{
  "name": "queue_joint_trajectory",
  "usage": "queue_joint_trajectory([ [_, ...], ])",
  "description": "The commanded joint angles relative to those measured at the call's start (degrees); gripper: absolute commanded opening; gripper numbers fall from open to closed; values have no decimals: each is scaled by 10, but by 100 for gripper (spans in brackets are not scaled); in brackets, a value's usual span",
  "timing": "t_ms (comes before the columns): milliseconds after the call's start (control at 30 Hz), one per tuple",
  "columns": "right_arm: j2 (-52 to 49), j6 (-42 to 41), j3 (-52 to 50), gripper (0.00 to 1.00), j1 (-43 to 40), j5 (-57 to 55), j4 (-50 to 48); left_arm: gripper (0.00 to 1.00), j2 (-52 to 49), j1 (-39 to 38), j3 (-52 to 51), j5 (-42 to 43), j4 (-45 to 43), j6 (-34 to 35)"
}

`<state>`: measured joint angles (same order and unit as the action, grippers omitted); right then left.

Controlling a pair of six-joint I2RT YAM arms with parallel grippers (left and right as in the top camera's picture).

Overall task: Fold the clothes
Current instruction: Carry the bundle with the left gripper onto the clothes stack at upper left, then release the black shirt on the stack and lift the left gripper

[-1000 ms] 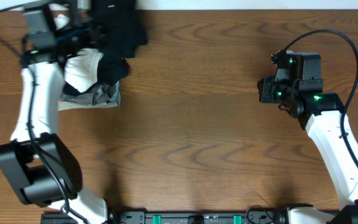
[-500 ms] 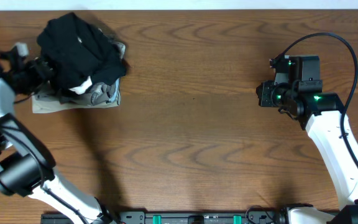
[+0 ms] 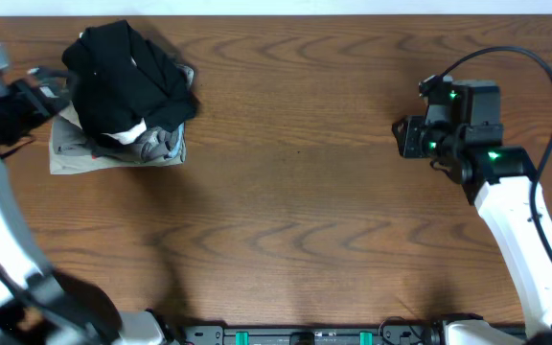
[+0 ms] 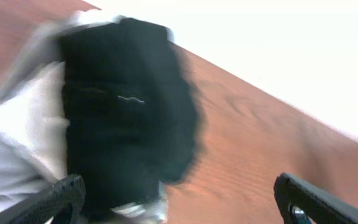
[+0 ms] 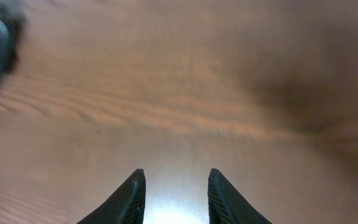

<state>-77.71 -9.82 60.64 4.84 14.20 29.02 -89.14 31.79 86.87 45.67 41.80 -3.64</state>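
The black shirt (image 3: 123,81) lies bunched in a heap on top of a pile at the table's back left. In the left wrist view the black shirt (image 4: 123,112) fills the left half, a thin white mark on its fabric. My left gripper (image 3: 44,94) stands just left of the heap, apart from it. Its fingers (image 4: 55,199) are spread wide at the frame's bottom corners, so the left gripper (image 4: 182,202) is open and empty. My right gripper (image 3: 408,139) hovers over bare wood at the right. The right gripper (image 5: 176,193) is open, with nothing between its tips.
Under the shirt sit a white folded garment (image 3: 127,132) and a grey folded garment (image 3: 156,146). The white garment (image 4: 23,137) also shows beside the shirt. The wooden table (image 3: 295,192) stretches between the arms. A black cable (image 3: 535,57) loops above the right arm.
My left gripper has opened, let go of the black shirt and drawn back to the left; the shirt now rests on the pile. The right gripper's jaws have parted a little.
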Motion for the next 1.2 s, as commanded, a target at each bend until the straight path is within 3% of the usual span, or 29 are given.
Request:
queue_joint_trajectory([
  [0,42,9,3,36,0,33,-30,98,58,-95,3,-53,50,-114],
  [67,64,9,3,44,0,33,-55,98,89,-169,3,-111,83,-150],
  [200,99,9,3,62,0,32,-82,98,126,-314,3,-250,110,-154],
  [233,106,9,3,89,0,32,-85,98,131,-348,3,-295,114,-153],
  [267,111,9,3,99,0,32,-86,98,134,-374,3,-332,118,-149],
  [400,119,9,3,99,0,32,-73,98,131,-441,3,-428,146,-145],
  [667,118,9,3,99,0,32,-24,98,108,-445,-2,-427,152,-95],
  [1167,117,9,3,99,1,32,9,98,99,-445,-2,-427,150,-95],
])
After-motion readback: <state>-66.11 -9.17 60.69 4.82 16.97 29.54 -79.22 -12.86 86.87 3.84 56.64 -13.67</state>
